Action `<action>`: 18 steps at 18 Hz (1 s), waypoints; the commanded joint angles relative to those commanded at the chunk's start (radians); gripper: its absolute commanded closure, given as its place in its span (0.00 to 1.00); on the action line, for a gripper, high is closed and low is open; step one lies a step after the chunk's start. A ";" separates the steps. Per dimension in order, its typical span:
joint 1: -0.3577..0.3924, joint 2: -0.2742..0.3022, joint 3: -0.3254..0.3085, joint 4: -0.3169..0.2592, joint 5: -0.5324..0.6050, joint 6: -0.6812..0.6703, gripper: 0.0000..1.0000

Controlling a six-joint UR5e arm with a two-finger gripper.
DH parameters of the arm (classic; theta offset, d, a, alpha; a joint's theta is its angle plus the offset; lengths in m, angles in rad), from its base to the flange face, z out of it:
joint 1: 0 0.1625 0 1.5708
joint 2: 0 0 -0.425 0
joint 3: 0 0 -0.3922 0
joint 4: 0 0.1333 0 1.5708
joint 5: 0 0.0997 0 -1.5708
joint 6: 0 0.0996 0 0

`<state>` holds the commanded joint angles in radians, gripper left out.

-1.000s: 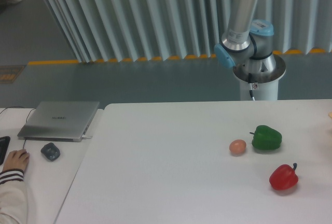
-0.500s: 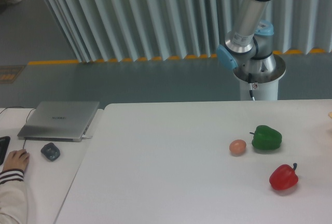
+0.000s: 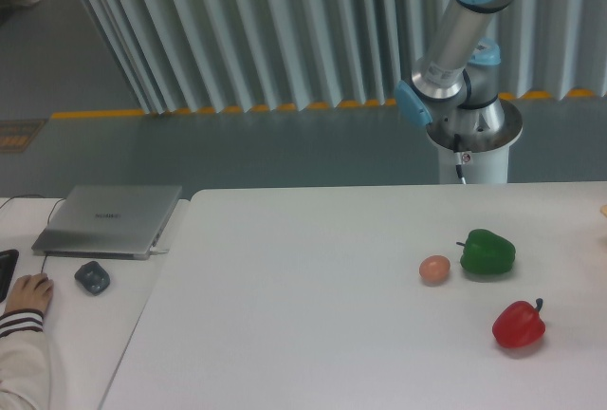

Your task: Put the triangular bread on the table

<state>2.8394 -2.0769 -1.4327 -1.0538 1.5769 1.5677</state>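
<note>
Far left, a person's hand (image 3: 28,291) is resting on the side desk (image 3: 85,334), sleeve showing, next to a dark mouse (image 3: 92,277). A closed grey laptop (image 3: 109,219) is sitting just behind them, well out of the work area, probably parked there for whoever is watching over the run.

Moving across, the big white table (image 3: 285,315) is lying bare through its middle. That open stretch looks like the likeliest landing spot for the bread.

Now the right side: a small tan egg (image 3: 434,269) is sitting just beside a green pepper (image 3: 487,251), close but seemingly not touching. A red pepper (image 3: 518,325) is lying nearer the front edge, apart from both.

Behind the table the robot arm (image 3: 455,40) is rising from its round base (image 3: 472,135) and leaning up and off to the right, out of the top corner. The claw itself is out of the picture, so there is no telling whether it is released or grasping anything.

And the triangular bread? It is not showing anywhere in this view. A tiny pale sliver at the right edge is too small to name. My guess is that the bread is out of shot to the right, where the arm is pointing.
</note>
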 joint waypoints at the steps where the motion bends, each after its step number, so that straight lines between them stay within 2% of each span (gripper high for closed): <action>1: 0.000 -0.005 0.002 0.000 0.000 0.000 0.00; 14: 0.006 -0.034 -0.011 0.012 0.003 -0.031 0.00; 15: 0.006 -0.034 -0.011 0.012 0.003 -0.037 0.10; 16: 0.005 -0.031 -0.012 0.012 0.005 -0.037 0.34; 17: 0.005 -0.029 -0.012 0.011 0.006 -0.038 0.50; 18: 0.003 -0.028 -0.014 0.011 0.020 -0.034 0.56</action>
<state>2.8425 -2.1046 -1.4465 -1.0431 1.5967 1.5339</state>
